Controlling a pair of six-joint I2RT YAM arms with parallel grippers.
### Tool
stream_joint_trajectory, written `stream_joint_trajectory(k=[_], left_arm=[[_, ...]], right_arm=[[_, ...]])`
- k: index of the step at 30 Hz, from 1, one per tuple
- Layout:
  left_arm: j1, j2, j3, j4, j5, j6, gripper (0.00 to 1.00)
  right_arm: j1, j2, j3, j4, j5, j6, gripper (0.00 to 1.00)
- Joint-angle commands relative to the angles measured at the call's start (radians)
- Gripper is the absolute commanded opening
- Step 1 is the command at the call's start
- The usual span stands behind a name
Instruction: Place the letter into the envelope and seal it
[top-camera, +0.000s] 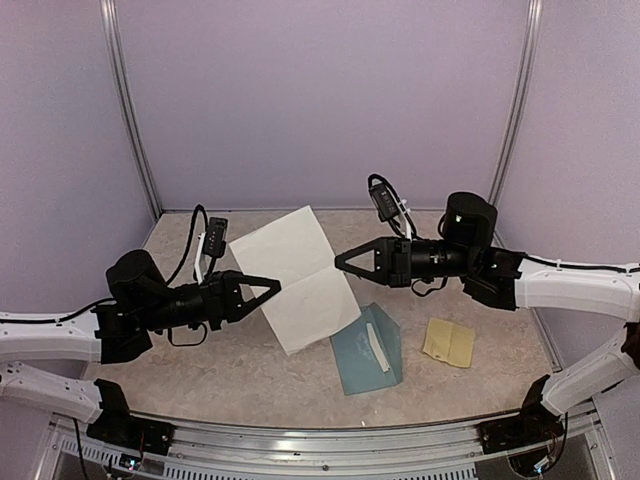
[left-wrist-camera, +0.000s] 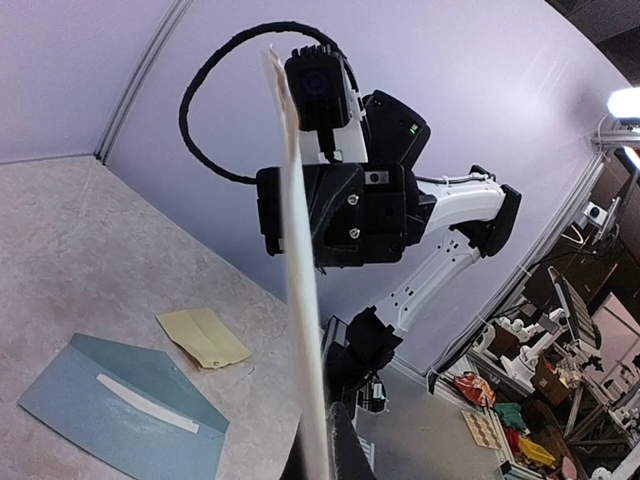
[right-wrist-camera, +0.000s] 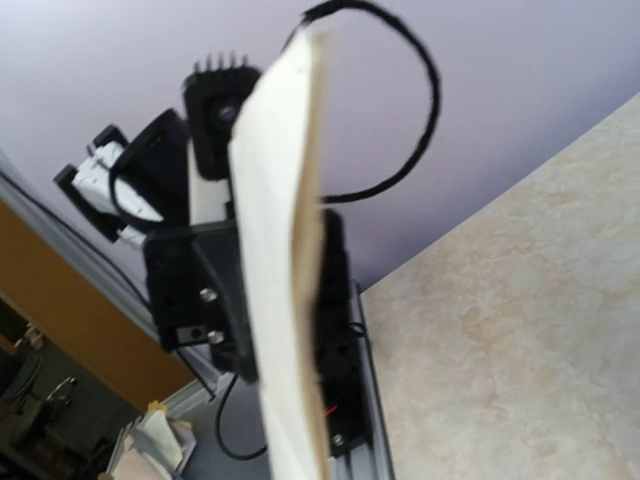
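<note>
The letter (top-camera: 300, 285), a white creased sheet, hangs in the air between both arms above the table. My left gripper (top-camera: 276, 287) is shut on its left edge; in the left wrist view the sheet (left-wrist-camera: 300, 300) stands edge-on, rising from the gripper (left-wrist-camera: 325, 452). My right gripper (top-camera: 338, 262) pinches the sheet's right edge; in the right wrist view the sheet (right-wrist-camera: 280, 300) runs edge-on down to the bottom, hiding the fingers. The teal-blue envelope (top-camera: 368, 350) lies flat on the table below and right of the letter, flap open with a white strip. It also shows in the left wrist view (left-wrist-camera: 120, 420).
A small yellow-tan sticker sheet (top-camera: 449, 342) lies right of the envelope, also in the left wrist view (left-wrist-camera: 203, 337). Purple walls with metal posts enclose the beige table (top-camera: 200, 370). A metal rail (top-camera: 330, 440) runs along the near edge.
</note>
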Motion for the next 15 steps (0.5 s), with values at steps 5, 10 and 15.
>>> stream_joint_trajectory(k=[5,10,15], left_arm=[[-0.004,-0.028,-0.016,-0.013,-0.017,-0.006,0.0],[-0.004,-0.043,-0.019,0.003,-0.041,-0.013,0.0],[-0.006,-0.059,-0.016,0.01,-0.052,-0.017,0.0]], right_arm=[[-0.023,-0.04,-0.015,0.004,0.015,0.007,0.0],[-0.025,-0.09,-0.041,-0.009,0.044,-0.025,0.21],[-0.021,-0.108,-0.073,0.032,-0.014,-0.023,0.77]])
